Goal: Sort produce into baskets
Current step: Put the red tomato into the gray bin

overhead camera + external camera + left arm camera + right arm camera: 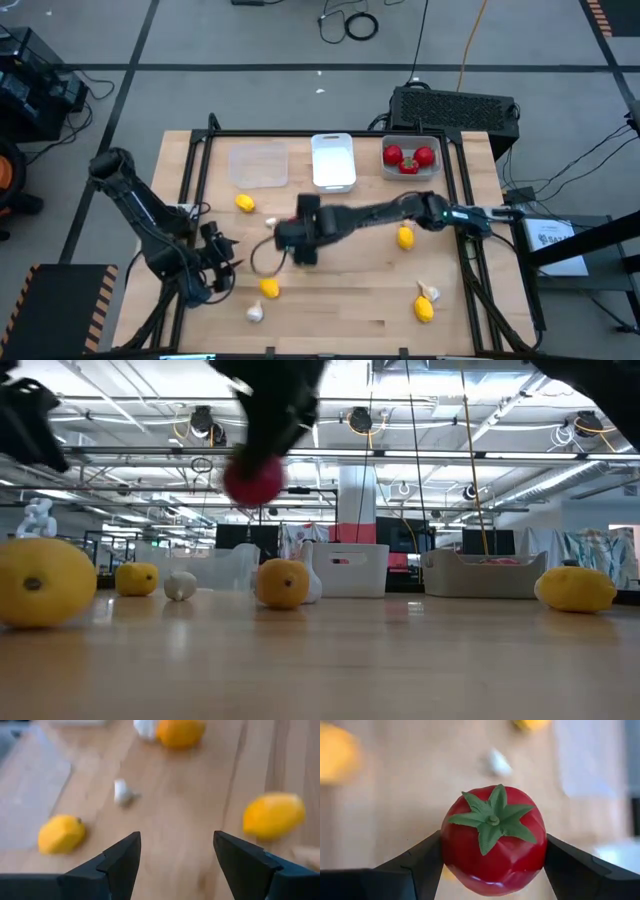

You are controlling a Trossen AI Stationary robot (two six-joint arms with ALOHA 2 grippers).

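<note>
My right gripper (292, 243) hangs over the middle of the table, shut on a red tomato (492, 840) with a green top. The tomato also shows in the low view (253, 480); from above the gripper hides it. My left gripper (175, 855) stands open near the table's left front (222, 268), nothing between its fingers. Three baskets stand along the far edge: a clear one (258, 165), a white one (333, 160) and a pale grey one (411, 158) holding tomatoes. Lemons (244, 203) (405, 237) (268, 288) (424, 310) and garlic bulbs (255, 313) (428, 292) lie on the table. My right gripper pinches the tomato between its two fingers (420, 865), one on each side of its round body (449, 851). The fingers slant downward from above. The green top (492, 820) faces back toward the wrist. The tomato hangs clear above the table.
A black frame (320, 134) runs round the wooden table. A big black box (455, 108) stands behind the far right corner. Bare wood lies between the lemons in the middle and near part of the table (340, 300).
</note>
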